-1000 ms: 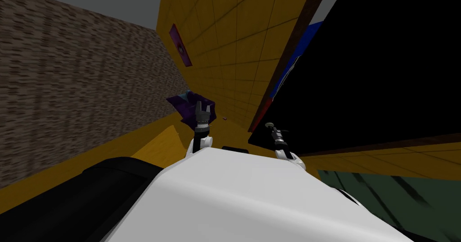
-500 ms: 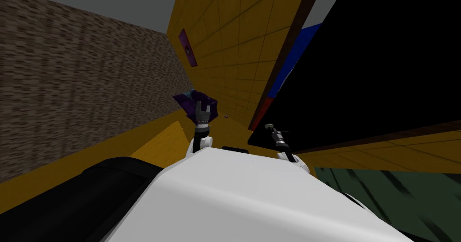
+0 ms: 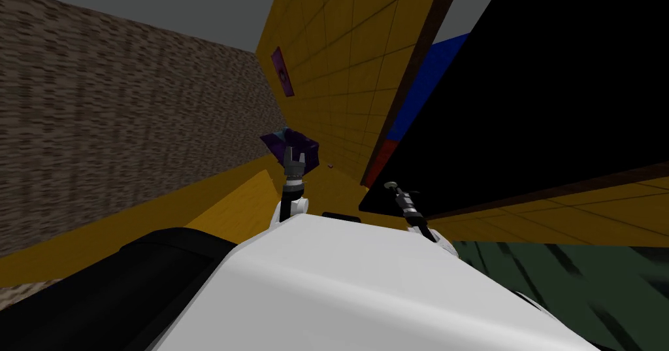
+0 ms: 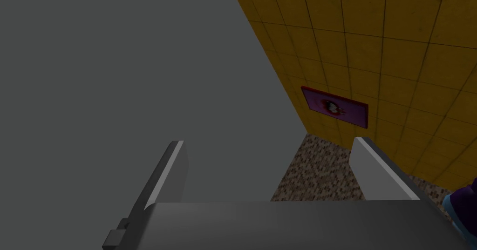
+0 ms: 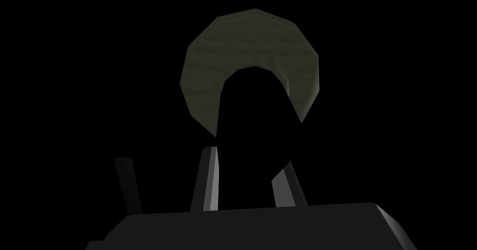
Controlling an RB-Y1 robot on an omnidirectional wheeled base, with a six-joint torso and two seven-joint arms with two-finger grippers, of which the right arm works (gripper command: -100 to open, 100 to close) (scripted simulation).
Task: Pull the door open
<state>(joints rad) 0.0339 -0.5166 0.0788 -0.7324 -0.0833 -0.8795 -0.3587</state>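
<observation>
Right gripper (image 3: 394, 188) closed tight on door handle (image 5: 251, 37), lower centre-right of head view. Door (image 3: 536, 92), black slab filling right of frame, stands ajar off brown frame (image 3: 417, 72). Judged partly open; more pulling left. Left gripper (image 3: 295, 165) spread wide, empty, mid-frame.

Black door (image 3: 555, 92) and handle (image 5: 256, 103) at the right claw (image 3: 393, 187); purple object (image 3: 277, 141) just beyond the left claw (image 3: 295, 155).

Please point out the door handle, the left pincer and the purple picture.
door handle (image 5: 251, 37): right wrist view, on its round olive plate.
left pincer (image 4: 268, 141): left wrist view, midway between its fingertips.
purple picture (image 4: 334, 106): left wrist view, on its middle.
</observation>
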